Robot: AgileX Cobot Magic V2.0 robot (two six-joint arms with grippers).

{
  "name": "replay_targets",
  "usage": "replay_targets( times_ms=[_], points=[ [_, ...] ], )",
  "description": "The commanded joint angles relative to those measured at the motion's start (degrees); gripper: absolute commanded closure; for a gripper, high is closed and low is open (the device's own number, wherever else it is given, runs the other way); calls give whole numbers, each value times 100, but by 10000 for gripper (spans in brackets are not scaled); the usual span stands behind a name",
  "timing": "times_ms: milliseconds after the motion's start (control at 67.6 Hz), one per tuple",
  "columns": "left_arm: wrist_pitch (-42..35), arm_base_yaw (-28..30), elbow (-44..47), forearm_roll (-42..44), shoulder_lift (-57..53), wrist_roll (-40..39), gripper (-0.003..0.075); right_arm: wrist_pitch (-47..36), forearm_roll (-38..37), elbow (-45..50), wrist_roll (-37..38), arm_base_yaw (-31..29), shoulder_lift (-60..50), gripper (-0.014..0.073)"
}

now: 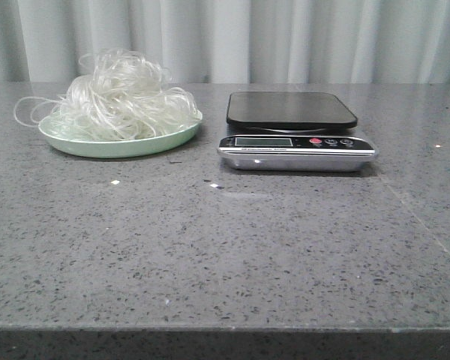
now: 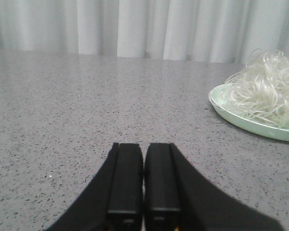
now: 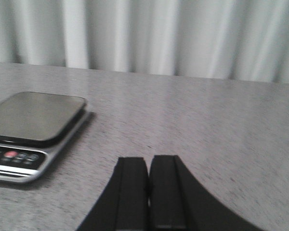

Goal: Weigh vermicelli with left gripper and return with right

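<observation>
The vermicelli, a fluffy clump of whitish strands, lies on a pale green plate at the back left of the table. It also shows in the left wrist view on the plate. A kitchen scale with a dark platform stands to the plate's right; it shows in the right wrist view too. My left gripper is shut and empty, low over the table, apart from the plate. My right gripper is shut and empty, beside the scale. Neither gripper shows in the front view.
Grey speckled stone table with its front edge near the bottom of the front view. White curtain behind the table. A thin seam runs across the right part of the tabletop.
</observation>
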Motion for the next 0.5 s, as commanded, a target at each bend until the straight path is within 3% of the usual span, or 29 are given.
replay_targets(
  times_ms=[0,163,222,488],
  points=[
    [-474,-44,40,-31,-123,-47,584,-484,57,253,-31,-390,-324,442],
    [-474,-44,40,-31,-123,-47,584,-1073,61,1149,-31,-532,-946,442],
    [-474,-44,40,-31,-123,-47,584,-622,63,1111,-31,-537,-1186,442],
    [-464,-44,40,-31,-114,-47,584,-577,63,1118,-31,-530,-1146,442]
  ],
)
